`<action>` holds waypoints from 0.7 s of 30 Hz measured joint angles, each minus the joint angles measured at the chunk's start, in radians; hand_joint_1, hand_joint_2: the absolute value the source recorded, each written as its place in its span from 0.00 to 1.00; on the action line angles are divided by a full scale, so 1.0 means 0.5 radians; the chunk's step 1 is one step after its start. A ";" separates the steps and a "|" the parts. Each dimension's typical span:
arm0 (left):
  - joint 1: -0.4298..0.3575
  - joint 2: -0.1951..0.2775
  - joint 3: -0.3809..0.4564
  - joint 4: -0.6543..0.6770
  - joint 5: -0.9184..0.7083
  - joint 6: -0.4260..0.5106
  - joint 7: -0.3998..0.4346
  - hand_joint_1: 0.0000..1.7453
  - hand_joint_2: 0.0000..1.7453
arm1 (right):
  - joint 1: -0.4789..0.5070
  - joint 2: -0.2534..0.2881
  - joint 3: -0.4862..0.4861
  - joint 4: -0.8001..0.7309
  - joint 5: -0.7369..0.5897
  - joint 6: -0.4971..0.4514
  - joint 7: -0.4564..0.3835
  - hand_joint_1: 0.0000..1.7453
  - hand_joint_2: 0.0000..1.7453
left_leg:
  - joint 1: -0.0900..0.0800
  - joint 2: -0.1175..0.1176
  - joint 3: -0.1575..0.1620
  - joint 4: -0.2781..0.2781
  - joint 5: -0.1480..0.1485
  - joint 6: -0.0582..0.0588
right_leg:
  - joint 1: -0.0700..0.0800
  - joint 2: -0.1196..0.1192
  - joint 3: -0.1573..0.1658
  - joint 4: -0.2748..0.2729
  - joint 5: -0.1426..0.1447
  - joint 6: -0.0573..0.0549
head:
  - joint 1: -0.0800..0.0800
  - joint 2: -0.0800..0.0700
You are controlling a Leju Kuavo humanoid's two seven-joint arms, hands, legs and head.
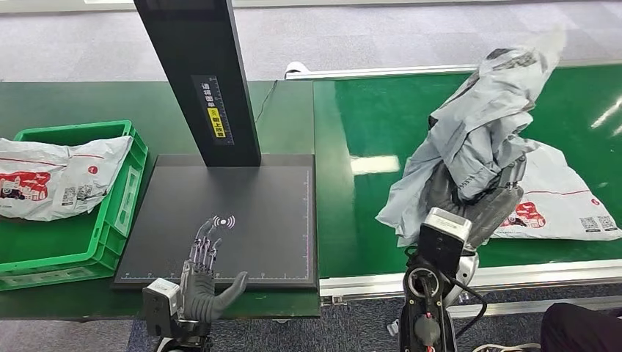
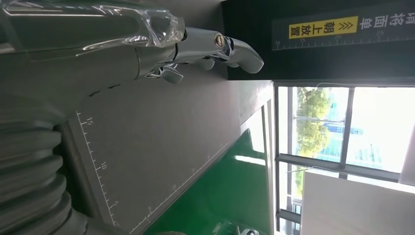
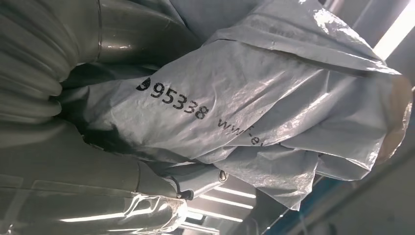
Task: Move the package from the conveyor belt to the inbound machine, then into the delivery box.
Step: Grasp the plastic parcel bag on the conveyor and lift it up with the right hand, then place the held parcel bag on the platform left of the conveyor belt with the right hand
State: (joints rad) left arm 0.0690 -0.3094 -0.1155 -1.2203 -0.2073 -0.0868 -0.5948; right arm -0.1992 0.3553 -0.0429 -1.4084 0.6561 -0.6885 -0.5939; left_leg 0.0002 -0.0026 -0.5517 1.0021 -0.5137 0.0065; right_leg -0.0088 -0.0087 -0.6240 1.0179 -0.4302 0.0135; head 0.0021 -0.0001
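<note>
"95338" and partial "www" on the grey package (image 3: 254,112); scale numerals 5, 10, 15 along the scanner platform (image 2: 147,147).

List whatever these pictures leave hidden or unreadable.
- Right robot hand: its fingers, head view, wrapped in the grey package.
- White package on the conveyor belt: left part, behind the grey one.
- Green box: cut off by the left edge.
- Package print: the web address disappears into a fold, right wrist view.

Crumpled grey package (image 1: 480,125) held up above the green conveyor belt (image 1: 374,220).
</note>
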 joint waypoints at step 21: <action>0.055 0.011 0.077 -0.539 -0.070 1.231 -0.206 0.00 1.00 | -0.760 -0.027 0.578 1.771 -0.118 1.084 0.566 1.00 1.00 | 0.003 -0.005 -0.007 0.000 0.008 -0.006 | 0.003 -0.002 -0.008 0.005 0.003 -0.005 | 0.000 -0.001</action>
State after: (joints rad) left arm 0.0965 -0.3039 -0.0769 -1.4897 -0.2424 0.5285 -0.6979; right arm -0.5791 0.3417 0.2463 -0.5229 0.5969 -0.1465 -0.3110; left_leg 0.0017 -0.0049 -0.5550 1.0022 -0.5098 0.0032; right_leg -0.0073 -0.0099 -0.6282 1.0202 -0.4285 0.0108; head 0.0023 -0.0004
